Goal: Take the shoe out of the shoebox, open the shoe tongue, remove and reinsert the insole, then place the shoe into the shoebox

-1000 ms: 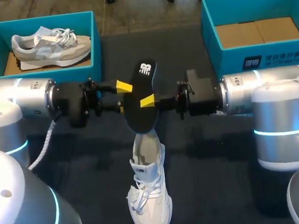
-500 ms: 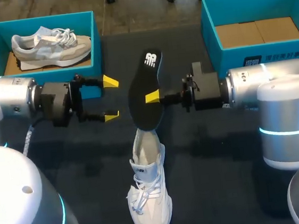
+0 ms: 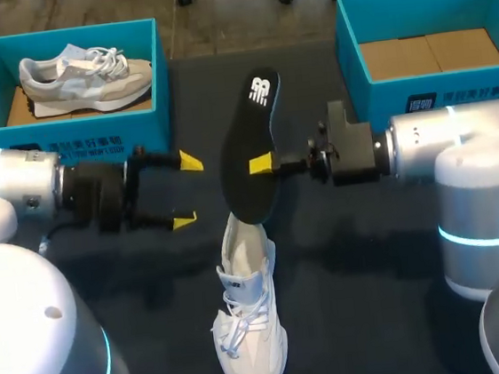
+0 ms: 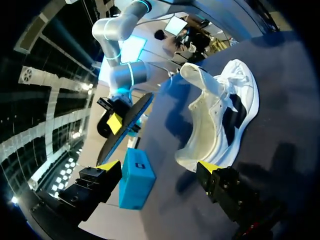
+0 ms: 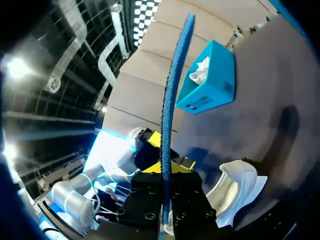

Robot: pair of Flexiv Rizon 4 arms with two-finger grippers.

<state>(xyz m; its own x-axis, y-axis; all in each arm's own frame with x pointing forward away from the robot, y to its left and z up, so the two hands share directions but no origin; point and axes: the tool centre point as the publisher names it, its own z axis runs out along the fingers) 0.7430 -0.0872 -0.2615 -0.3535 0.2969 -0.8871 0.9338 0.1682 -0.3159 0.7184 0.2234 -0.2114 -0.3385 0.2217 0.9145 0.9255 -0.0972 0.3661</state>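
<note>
One black insole [image 3: 250, 151] stands on edge just above the heel of the white shoe [image 3: 248, 317], clamped between the right gripper's [image 3: 258, 162] fingers. Left of the shoe, the left gripper [image 3: 187, 192], fingers spread and empty, has drawn farther from the insole. Beyond the shoe sit the left shoebox [image 3: 74, 127], holding a grey shoe [image 3: 86, 75], and the right shoebox [image 3: 436, 96].

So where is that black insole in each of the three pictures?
Head view: the insole stands mid-table in the right arm's jaws, just above the white shoe.
Left wrist view: the insole is slanted, ahead of the open jaws, beside the white shoe.
Right wrist view: the insole is edge-on, between that arm's own jaws.
Shared landmark: the white shoe, in all three.
</note>
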